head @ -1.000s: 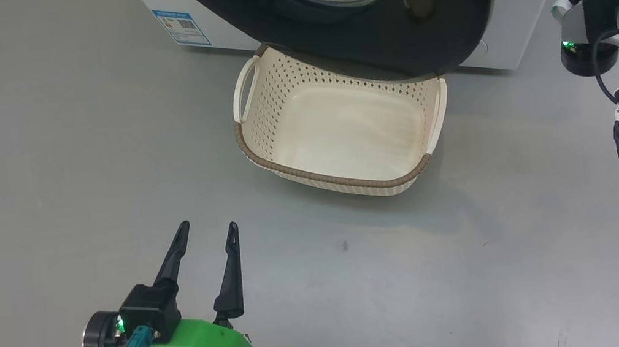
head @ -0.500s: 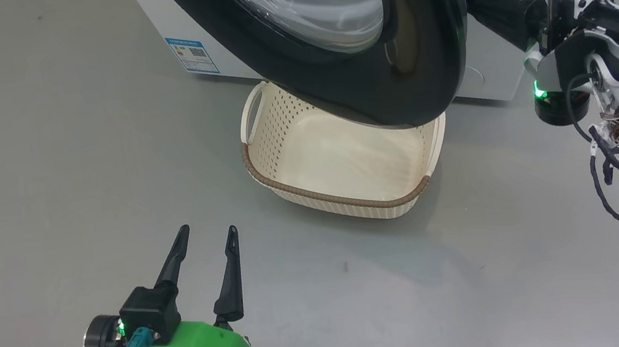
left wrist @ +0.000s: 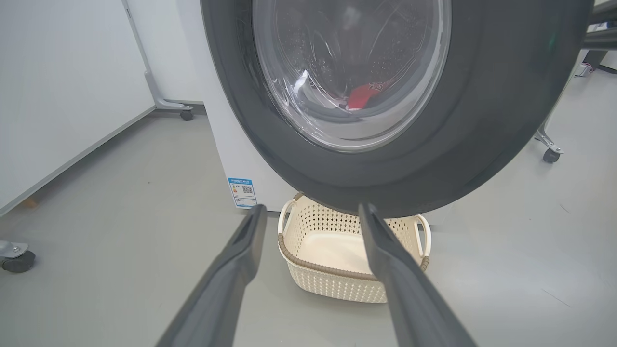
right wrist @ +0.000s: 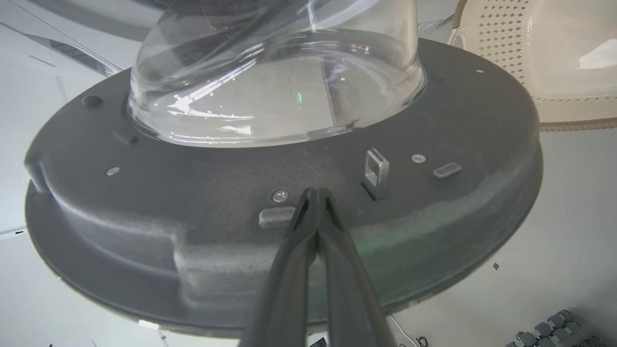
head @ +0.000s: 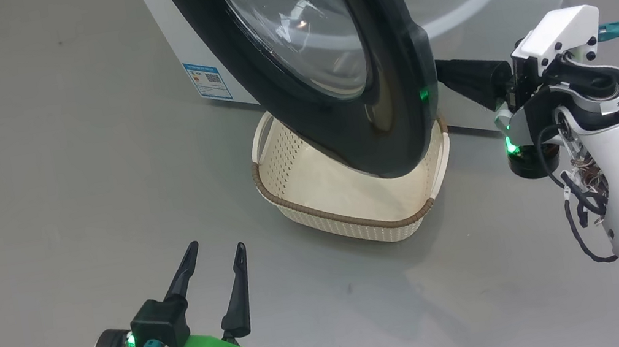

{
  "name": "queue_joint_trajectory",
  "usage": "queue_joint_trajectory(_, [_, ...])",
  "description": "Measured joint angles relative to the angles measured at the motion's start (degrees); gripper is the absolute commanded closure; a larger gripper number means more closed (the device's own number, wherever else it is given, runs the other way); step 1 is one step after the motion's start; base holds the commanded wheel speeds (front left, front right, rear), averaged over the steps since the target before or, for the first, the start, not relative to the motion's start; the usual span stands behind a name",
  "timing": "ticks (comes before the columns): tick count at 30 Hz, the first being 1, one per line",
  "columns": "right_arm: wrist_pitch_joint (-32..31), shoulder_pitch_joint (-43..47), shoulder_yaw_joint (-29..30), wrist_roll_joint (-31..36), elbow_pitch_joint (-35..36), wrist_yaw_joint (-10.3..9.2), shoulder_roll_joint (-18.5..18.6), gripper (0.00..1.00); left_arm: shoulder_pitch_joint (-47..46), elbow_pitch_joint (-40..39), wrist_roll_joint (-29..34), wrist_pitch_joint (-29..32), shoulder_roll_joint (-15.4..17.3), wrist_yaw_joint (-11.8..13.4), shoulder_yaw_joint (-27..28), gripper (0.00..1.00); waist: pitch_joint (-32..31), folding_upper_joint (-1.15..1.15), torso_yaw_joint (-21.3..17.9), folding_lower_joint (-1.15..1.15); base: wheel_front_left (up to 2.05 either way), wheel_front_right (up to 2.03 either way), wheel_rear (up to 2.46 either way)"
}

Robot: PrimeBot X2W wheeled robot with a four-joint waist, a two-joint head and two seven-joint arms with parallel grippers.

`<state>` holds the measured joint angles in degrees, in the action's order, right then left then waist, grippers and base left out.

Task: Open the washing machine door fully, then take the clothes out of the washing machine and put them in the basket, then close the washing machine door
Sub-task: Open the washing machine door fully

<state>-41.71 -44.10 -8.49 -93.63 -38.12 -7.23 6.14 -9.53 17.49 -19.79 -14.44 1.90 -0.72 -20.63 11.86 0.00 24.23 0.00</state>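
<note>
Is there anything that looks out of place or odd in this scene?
Nothing is spilled or broken. One thing stands out: the basket sits right under the half-open door, whose black rim hangs over part of it.

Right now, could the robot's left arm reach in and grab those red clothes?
Probably not. The washing machine door, only partly open, stands between the open left gripper and the clothes; the left wrist view sees them through its glass. It would need swinging wider first.
</note>
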Motion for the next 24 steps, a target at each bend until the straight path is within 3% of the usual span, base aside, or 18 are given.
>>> queue_joint_trajectory(24, [-2.63,3.99,-6.53,-3.75,1.22,0.02,-2.05,1.00,1.61,0.21,1.24,0.00,0.03,0.01,-0.63,0.00,-1.92,0.00,3.61,0.00,0.00,0.00,0.00])
